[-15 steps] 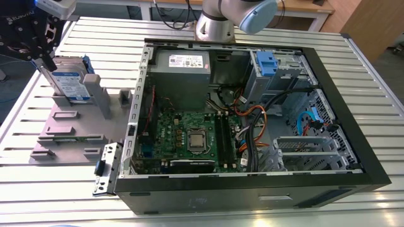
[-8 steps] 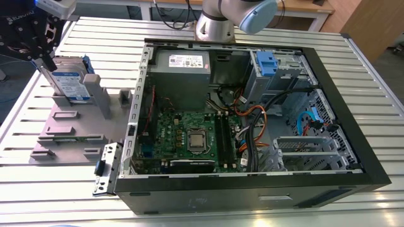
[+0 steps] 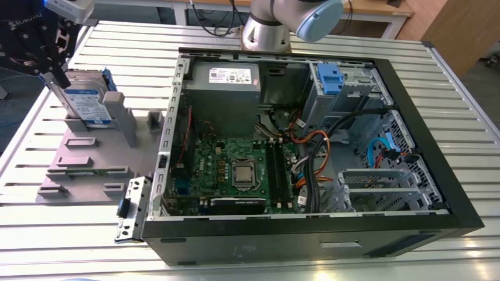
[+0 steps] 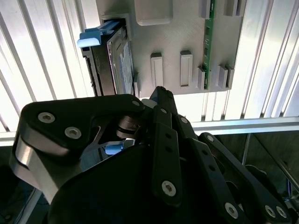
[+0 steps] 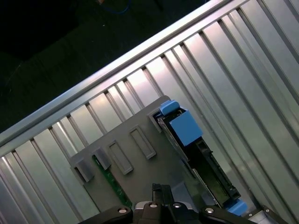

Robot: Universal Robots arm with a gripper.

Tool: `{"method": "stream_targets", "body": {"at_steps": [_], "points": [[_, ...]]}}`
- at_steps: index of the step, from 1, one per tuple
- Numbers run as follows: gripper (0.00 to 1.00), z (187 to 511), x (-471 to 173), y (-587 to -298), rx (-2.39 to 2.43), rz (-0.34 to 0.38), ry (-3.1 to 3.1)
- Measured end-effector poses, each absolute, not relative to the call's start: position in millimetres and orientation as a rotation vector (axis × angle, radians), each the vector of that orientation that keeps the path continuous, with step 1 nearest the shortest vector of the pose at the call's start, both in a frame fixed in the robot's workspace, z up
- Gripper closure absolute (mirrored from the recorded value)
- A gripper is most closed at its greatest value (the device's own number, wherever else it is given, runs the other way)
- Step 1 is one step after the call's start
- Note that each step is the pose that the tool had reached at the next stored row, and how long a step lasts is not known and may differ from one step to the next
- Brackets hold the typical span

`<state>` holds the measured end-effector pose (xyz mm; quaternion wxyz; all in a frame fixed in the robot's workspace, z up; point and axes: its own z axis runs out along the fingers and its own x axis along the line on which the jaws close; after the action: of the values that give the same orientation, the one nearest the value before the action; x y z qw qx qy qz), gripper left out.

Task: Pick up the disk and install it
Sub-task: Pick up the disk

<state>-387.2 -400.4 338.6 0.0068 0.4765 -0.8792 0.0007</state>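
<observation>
A ribbed aluminium bench (image 3: pixel 47 234) carries an open desktop computer case (image 3: pixel 437 222), lying on its side with its inside facing up. Inside are a green motherboard (image 3: pixel 234 164), a grey power supply (image 3: pixel 226 88), bundled cables and a blue drive-bay latch (image 3: pixel 329 79). The robot arm (image 3: pixel 273 23) rises behind the case.

On the exterior view's left, apart from the case, sits a grey moulded holder (image 3: pixel 78 170). The disk (image 3: pixel 84 104) stands on edge in a slot of this holder, label side showing, with its blue frame around the edges. In both wrist views the disk (image 4: pixel 119 63) (image 5: pixel 186 129) is seen from above, seated in the holder (image 4: pixel 187 28) (image 5: pixel 140 177), with a thin green memory stick (image 4: pixel 210 42) (image 5: pixel 110 181) standing in another slot nearby.

The black end effector (image 3: pixel 53 73) hangs at the disk's upper far corner, just beside or touching it; which cannot be told. In the wrist views the end effector (image 4: pixel 142 105) (image 5: pixel 163 205) sits close over one end of the disk. It is closed on nothing.
</observation>
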Motion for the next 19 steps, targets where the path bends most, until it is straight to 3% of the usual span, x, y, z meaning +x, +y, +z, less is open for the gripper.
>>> {"method": "stream_targets", "body": {"at_steps": [19], "points": [[0.89, 338.6, -387.2, -400.4, 1.523, 0.002, -2.732]]}}
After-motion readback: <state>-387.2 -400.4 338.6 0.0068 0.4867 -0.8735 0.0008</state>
